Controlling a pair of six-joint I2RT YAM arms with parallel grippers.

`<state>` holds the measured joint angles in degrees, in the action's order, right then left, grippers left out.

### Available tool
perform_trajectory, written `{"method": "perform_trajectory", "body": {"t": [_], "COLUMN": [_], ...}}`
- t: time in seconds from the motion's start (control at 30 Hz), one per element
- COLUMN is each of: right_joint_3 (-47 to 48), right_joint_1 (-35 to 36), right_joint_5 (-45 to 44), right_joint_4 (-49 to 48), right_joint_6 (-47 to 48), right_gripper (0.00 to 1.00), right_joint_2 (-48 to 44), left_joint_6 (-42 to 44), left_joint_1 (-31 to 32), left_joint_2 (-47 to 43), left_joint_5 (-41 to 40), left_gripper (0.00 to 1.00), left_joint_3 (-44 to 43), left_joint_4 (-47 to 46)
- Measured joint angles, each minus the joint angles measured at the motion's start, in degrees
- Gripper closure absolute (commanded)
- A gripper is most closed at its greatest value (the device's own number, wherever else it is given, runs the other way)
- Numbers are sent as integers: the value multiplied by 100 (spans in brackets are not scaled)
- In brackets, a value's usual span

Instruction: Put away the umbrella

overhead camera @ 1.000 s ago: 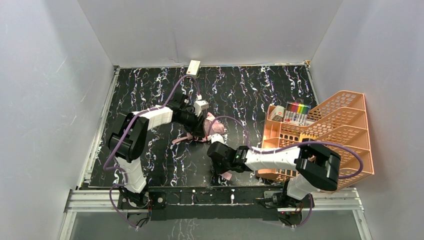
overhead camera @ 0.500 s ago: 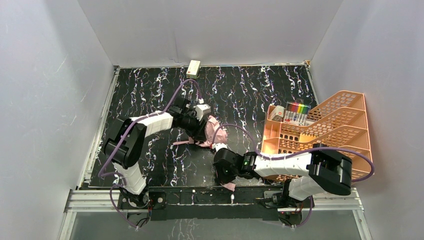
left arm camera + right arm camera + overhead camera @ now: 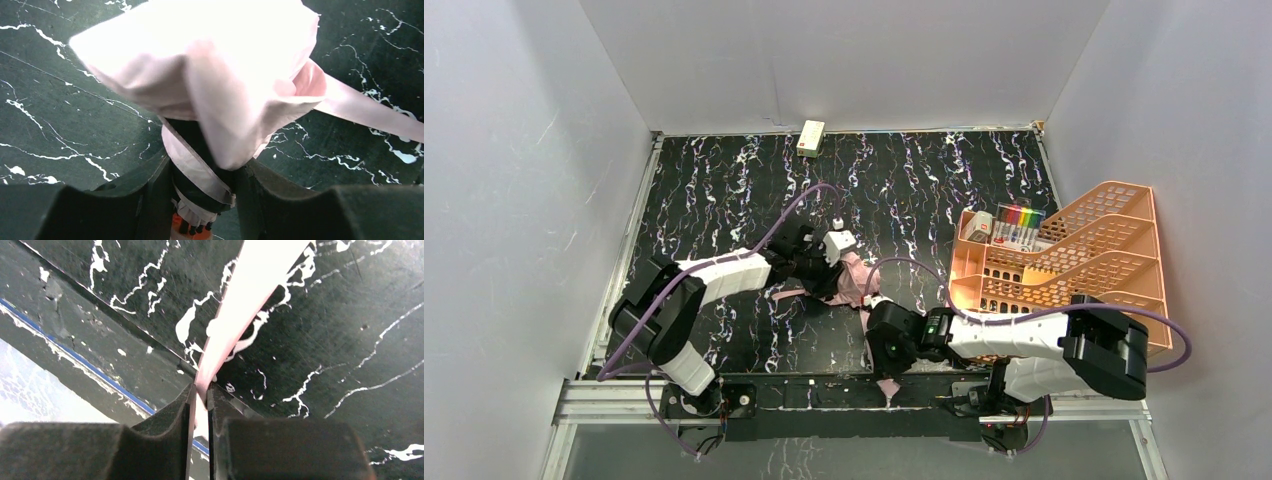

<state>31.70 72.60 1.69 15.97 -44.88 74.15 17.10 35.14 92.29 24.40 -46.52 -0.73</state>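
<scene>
Left gripper (image 3: 205, 167) clenched the umbrella (image 3: 200, 60) by its bundled canopy, left of the orange mesh rack (image 3: 1114, 255); right gripper (image 3: 201, 390) eased open on its strap (image 3: 260, 275). Under tension the thin strap might slip free, loosening the folds.

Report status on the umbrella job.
Left tool shut on umbrella. Right tool opening on its pink strap, by the table edge. Not yet stowed. Orange rack apart, right.

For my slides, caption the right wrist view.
Right gripper easing open on the umbrella's pink strap near the table front edge.
</scene>
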Motion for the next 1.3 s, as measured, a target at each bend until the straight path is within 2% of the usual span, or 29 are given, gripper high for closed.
{"method": "perform_trajectory", "body": {"t": [0.2,0.37,0.47,0.63,0.8,0.97,1.0,1.03,1.13,1.3], "right_joint_3": [-11,-4,57,476,1300,1683,1742,1871,2684,3727], "right_joint_1": [-197,-610,-1217,-2625,-3521,-4341,-4441,-4688,-5117,-5324], "right_joint_5": [61,-122,-136,72,328,807,984,1211,2118,3211], "right_joint_4": [437,992,1152,1093,706,-350,-518,-592,-511,-271], "right_joint_6": [15,136,363,1108,1871,2758,2940,3147,3893,5029], "right_gripper": [62,47,34,28,28,26,25,21,16,10], "right_joint_2": [-286,-872,-1257,-1320,-605,133,227,511,1381,2358], "left_joint_6": [48,114,188,339,496,699,745,807,1056,1521], "left_joint_1": [203,271,310,452,581,811,861,927,1123,1375], "left_joint_2": [9,20,22,20,20,2,0,-7,-9,70], "left_joint_5": [-525,-916,-1150,-1528,-1788,-2236,-2332,-2457,-2833,-3357], "left_gripper": [100,100,100,100,100,100,100,100,100,100], "left_joint_3": [103,205,247,337,393,531,566,605,743,955], "left_joint_4": [-295,-544,-693,-946,-1093,-1405,-1478,-1563,-1851,-2404]}}
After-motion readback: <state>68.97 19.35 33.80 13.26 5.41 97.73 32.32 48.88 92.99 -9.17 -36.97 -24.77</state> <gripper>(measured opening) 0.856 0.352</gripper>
